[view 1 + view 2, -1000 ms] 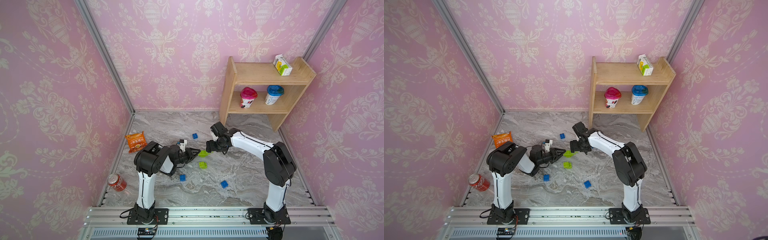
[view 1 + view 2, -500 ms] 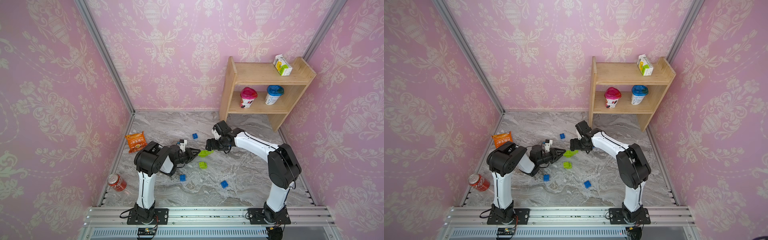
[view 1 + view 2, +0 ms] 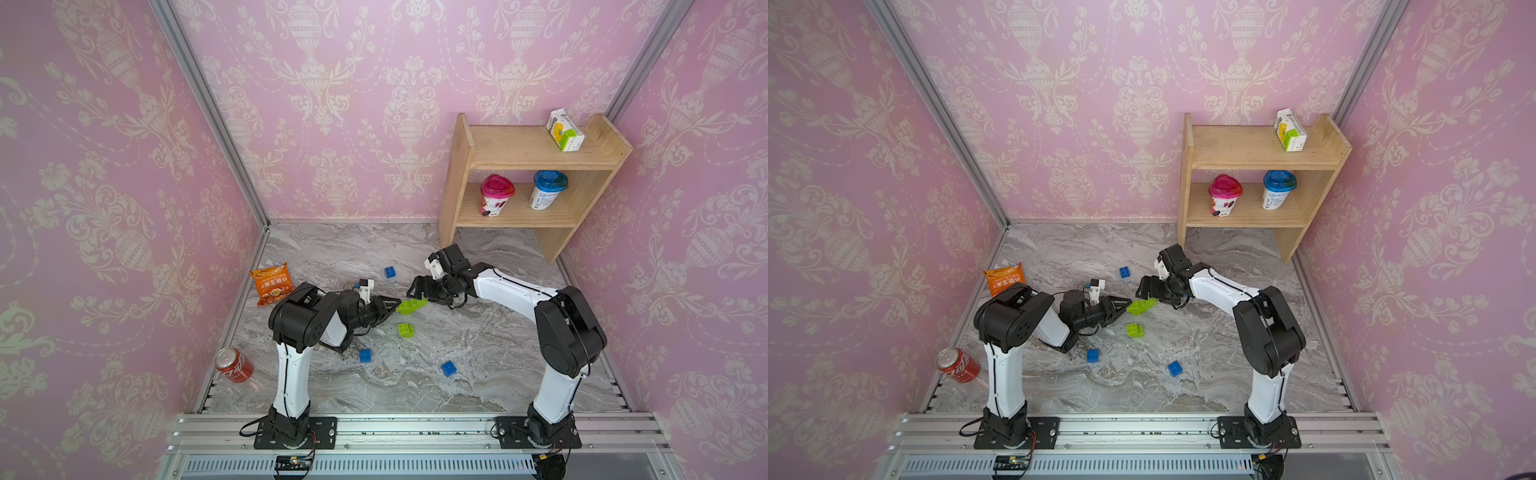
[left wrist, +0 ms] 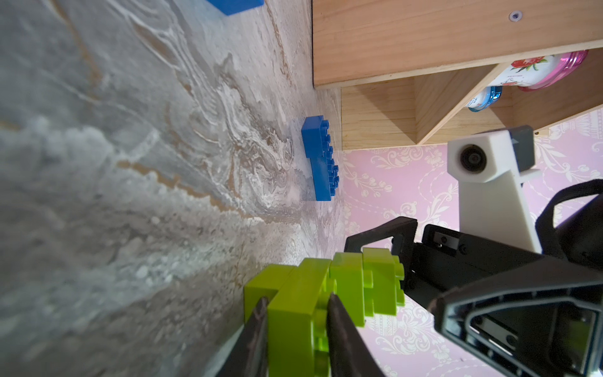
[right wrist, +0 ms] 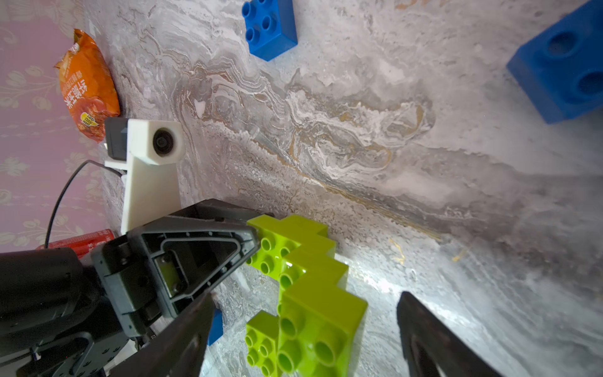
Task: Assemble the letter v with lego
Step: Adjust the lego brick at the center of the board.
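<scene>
Lime-green lego bricks (image 3: 410,305) — joined in a stepped strip — are sitting clamped between the left fingers (image 4: 341,329), while the right fingers (image 5: 424,336) are standing wide apart on either side of its other end.

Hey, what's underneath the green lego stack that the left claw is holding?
Beneath the green lego stack, which the left claw pinches, only marble tabletop shows. A loose green brick lies nearby, not under it. The spot directly below is covered by the stack.
</scene>
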You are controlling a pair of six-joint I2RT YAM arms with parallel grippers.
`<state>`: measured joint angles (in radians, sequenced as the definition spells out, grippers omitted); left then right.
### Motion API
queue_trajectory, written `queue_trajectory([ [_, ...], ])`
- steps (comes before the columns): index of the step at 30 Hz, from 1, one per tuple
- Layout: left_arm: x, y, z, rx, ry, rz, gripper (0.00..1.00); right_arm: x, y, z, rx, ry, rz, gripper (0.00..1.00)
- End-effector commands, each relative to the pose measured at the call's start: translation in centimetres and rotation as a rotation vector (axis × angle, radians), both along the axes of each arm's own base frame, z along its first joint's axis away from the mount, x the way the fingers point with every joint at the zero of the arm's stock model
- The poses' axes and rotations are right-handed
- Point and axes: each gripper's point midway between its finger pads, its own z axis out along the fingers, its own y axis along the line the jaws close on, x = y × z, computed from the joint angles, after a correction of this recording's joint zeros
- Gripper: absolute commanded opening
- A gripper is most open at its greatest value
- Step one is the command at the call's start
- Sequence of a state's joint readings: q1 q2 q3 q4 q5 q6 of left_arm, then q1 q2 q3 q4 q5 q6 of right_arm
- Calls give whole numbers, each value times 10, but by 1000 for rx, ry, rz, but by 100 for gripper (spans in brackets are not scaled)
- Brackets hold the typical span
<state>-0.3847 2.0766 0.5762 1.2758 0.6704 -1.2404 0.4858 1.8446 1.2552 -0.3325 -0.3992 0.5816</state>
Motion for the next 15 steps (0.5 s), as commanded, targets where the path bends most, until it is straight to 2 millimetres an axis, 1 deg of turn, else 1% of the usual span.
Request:
queue_trajectory([
  [1,-20,3,-44,71,147,-7,33,-1,4,-15,35,53,-20,89],
  [5,-21,3,-44,69,147,-8,34,-1,5,-23,35,69,-22,88],
  [9,-21,3,-42,67,144,-6,36,-1,7,-30,39,83,-26,83],
  [13,-21,4,-40,67,141,-5,37,-1,6,-31,37,81,-29,77],
  [15,-21,4,-39,68,138,-5,37,-2,5,-31,34,80,-28,76],
])
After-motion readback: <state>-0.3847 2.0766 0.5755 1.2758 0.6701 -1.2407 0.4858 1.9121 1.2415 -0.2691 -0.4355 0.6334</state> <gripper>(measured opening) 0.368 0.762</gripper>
